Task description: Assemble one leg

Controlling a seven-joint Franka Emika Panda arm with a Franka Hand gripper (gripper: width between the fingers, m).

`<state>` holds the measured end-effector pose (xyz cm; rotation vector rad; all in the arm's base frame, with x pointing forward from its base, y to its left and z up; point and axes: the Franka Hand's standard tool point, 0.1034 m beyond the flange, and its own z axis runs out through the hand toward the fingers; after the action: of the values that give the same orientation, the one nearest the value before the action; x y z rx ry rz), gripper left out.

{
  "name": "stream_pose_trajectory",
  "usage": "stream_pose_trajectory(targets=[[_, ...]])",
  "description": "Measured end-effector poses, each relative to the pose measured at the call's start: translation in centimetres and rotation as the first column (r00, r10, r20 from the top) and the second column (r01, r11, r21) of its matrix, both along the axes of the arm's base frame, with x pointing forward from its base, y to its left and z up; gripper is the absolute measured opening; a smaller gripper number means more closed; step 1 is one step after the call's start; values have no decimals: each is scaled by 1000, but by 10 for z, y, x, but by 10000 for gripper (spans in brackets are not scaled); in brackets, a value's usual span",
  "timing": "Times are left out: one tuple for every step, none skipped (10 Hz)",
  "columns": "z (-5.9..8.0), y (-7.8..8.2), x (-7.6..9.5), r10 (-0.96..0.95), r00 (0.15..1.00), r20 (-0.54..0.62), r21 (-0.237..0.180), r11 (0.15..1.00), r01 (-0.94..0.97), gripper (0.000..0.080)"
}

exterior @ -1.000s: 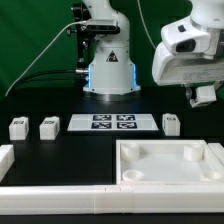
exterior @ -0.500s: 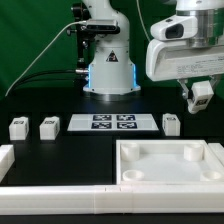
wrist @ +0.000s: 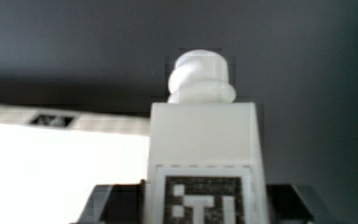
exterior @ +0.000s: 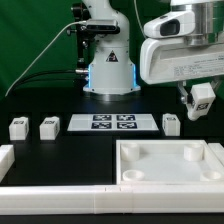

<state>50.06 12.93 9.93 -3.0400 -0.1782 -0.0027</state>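
My gripper [exterior: 200,103] hangs at the exterior view's right, above the table, shut on a white leg [exterior: 202,98] with a black-and-white tag. In the wrist view the held leg [wrist: 206,140] stands between the dark fingers [wrist: 114,205], its rounded peg end pointing away and its tag near the jaws. Three more legs lie on the black table: one [exterior: 17,127] and another [exterior: 48,127] at the left, a third [exterior: 171,124] right of the marker board [exterior: 112,123]. The held leg is above and right of the third one.
The large white tray-like piece [exterior: 170,165] with round corner sockets lies at the front right. A white frame rail [exterior: 60,195] runs along the front and left. The arm's base [exterior: 108,70] stands behind the marker board.
The arm has swung toward the exterior view's left and tilted, carrying the leg with it. The gripper with the leg now sits a little lower and more in view.
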Motion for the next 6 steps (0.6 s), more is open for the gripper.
stream_pose_trajectory(targets=[[0,1,10,-5,1000,14,5,1000,5,290],[-1,1,10,-8,999,53,8,1000,7,290],[-3,1,7,-7,999,40,6,1000,7,290],[-2,1,11,-11,997,70,10,1000,10,290],[-1,1,16,-20,985,170,20,1000,17,290],[-5,-4,9,4,987,163,12,1000,-6,290]])
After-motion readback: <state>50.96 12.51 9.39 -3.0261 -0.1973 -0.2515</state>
